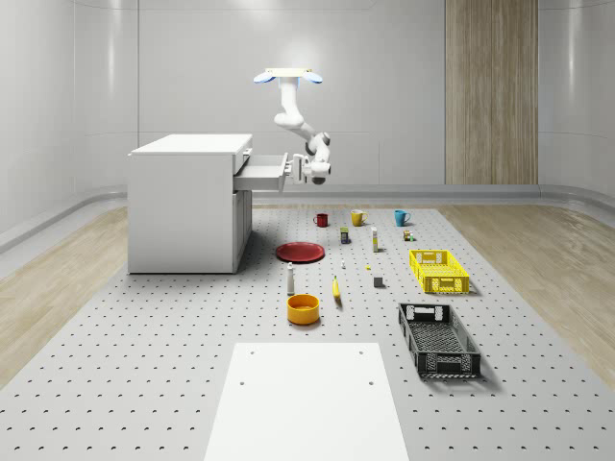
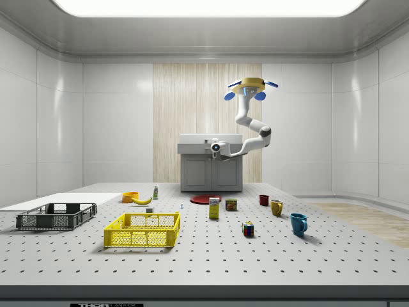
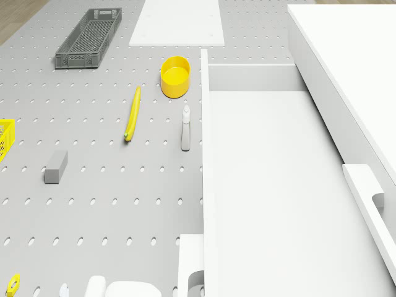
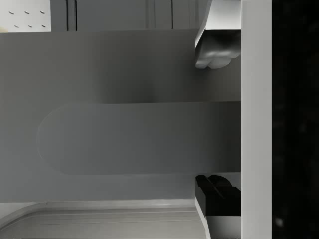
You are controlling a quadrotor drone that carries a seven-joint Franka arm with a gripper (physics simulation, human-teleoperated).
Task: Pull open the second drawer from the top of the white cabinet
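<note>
The white cabinet (image 1: 183, 206) stands at the whole-scene view's left. Its second drawer from the top (image 1: 258, 174) is pulled well out, and the drone view looks into its bare inside (image 3: 272, 185). The top drawer's handle (image 3: 370, 197) sits back against the cabinet. The drone (image 1: 286, 76) hovers in the air in front of the cabinet, higher than its top. The arm bends down to the drawer front. My gripper (image 1: 301, 173) is at the open drawer's handle (image 4: 139, 138), open. One fingertip (image 4: 215, 52) stands off one side of the handle and the other (image 4: 217, 191) lies at its other edge.
On the perforated floor in front of the cabinet lie a red plate (image 1: 300, 252), a small bottle (image 1: 290, 279), an orange bowl (image 1: 303, 308) and a banana (image 1: 336, 288). Three mugs, a yellow crate (image 1: 438, 271) and a black crate (image 1: 438, 339) sit farther right. A white board (image 1: 303, 403) lies nearest the camera.
</note>
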